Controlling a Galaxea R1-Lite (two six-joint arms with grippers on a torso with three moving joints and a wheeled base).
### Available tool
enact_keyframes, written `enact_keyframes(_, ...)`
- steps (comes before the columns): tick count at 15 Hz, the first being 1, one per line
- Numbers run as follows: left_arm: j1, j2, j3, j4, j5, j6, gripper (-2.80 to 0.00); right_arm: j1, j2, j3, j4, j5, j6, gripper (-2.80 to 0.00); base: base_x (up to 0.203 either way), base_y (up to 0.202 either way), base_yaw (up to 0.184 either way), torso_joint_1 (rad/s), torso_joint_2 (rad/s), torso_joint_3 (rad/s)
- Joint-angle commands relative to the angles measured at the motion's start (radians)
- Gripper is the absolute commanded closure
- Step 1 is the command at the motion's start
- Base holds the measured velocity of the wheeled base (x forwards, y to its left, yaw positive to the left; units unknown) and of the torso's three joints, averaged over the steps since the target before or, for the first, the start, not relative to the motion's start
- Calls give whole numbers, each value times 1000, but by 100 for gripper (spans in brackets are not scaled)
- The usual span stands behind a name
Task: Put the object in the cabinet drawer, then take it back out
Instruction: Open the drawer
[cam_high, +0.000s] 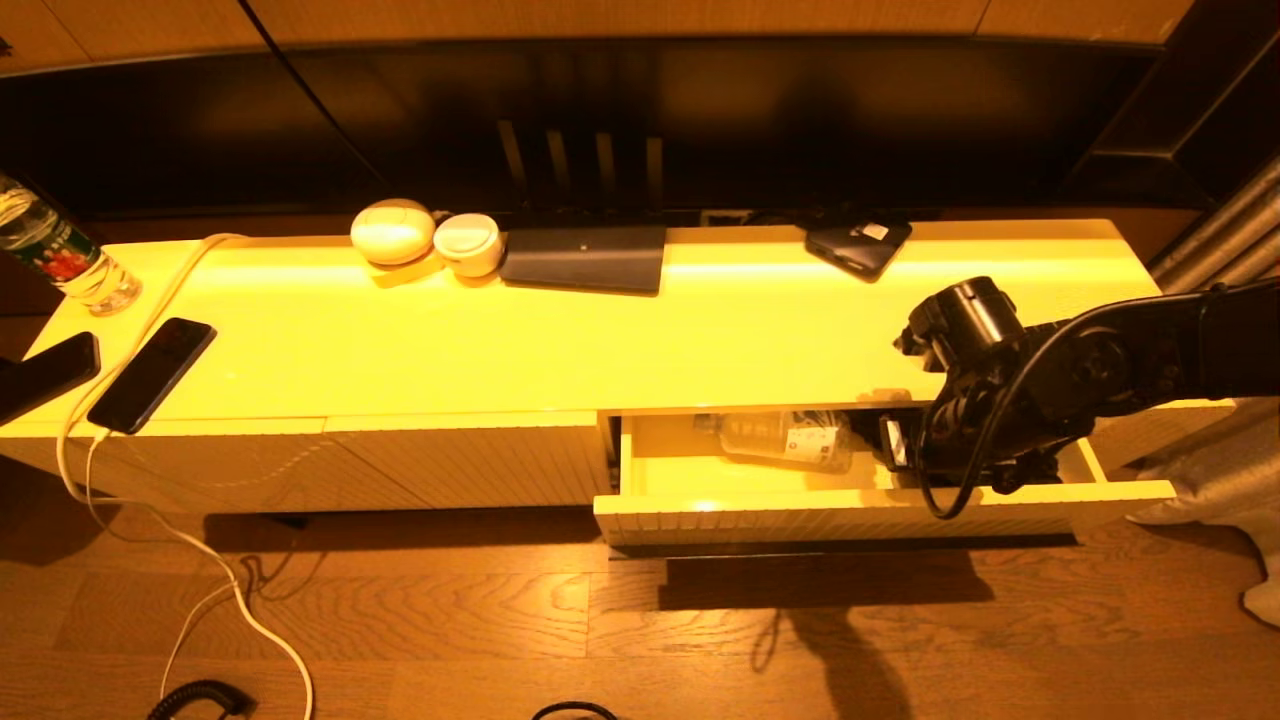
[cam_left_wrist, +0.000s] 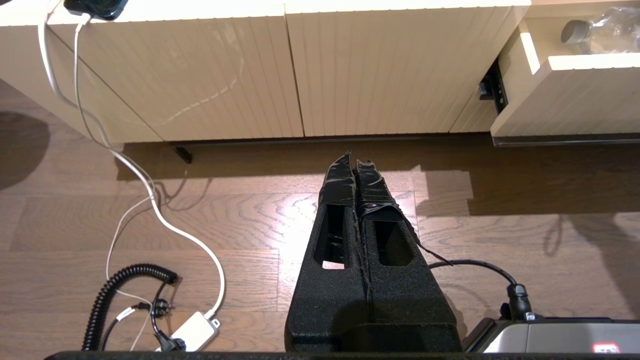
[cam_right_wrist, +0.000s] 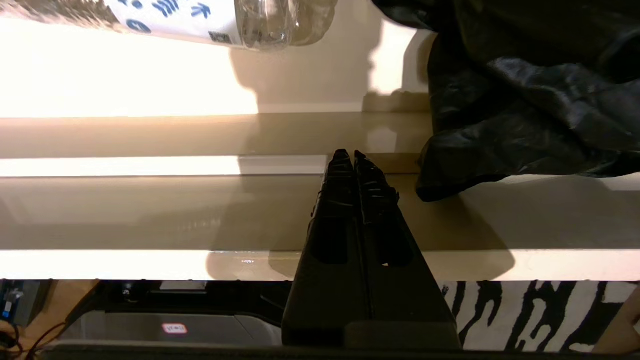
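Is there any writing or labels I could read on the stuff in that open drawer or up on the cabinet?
Bottle in the drawer: white label with blue characters and a small code square, cut off, not readable.
Bottle on the cabinet top: green and red label, too blurred to read.
Dark device: small white sticker, too small to read.
Nothing else carries text.

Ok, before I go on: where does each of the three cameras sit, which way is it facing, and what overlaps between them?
Head view: high on the robot, looking down at the cabinet top and the open cabinet drawer; the right arm reaches into it.
Left wrist view: behind the shut left gripper, high over the floor, facing the ribbed cabinet front.
Right wrist view: behind the shut right gripper, looking into the drawer at a black bag.
Shared: the clear plastic bottle lying in the drawer shows in all three.
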Motion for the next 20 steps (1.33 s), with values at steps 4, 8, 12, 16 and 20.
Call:
enact_keyframes(4,0,0,2,0,0,0,0,14,7,33,21,-1,4,0,0,0,0,0,0,0)
enact_keyframes(8,0,0,2,0,0,0,0,29,9,50,76,-4,8,0,0,0,0,0,0,0)
enact_keyframes(12,0,0,2,0,0,0,0,46,7,101,85,0,11,0,0,0,0,0,0,0)
enact_keyframes(16,0,0,2,0,0,0,0,60,1,178,77,1,16,0,0,0,0,0,0,0)
enact_keyframes(20,0,0,2,0,0,0,0,91,-11,217,85,9,68,0,0,0,0,0,0,0)
